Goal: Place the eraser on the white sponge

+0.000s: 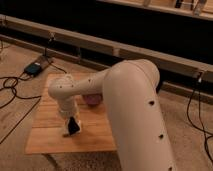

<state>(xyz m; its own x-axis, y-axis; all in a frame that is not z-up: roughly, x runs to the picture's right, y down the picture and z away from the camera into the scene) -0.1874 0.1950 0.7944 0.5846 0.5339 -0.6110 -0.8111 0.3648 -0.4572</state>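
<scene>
My gripper [72,127] hangs from the cream arm and points down at the wooden table [47,142], near its front middle. A small black shape, which looks like the eraser [74,126], sits right at the gripper's tip, low over the table. A small pale patch [66,132] shows just left of it and below; it may be the white sponge, but most of it is hidden by the gripper. I cannot tell whether the black block is held or resting.
A dark red oblong object [92,99] lies on the table behind the gripper, partly hidden by the arm. The big arm link [135,110] covers the table's right side. Cables [12,85] and a blue box [34,68] lie on the floor to the left.
</scene>
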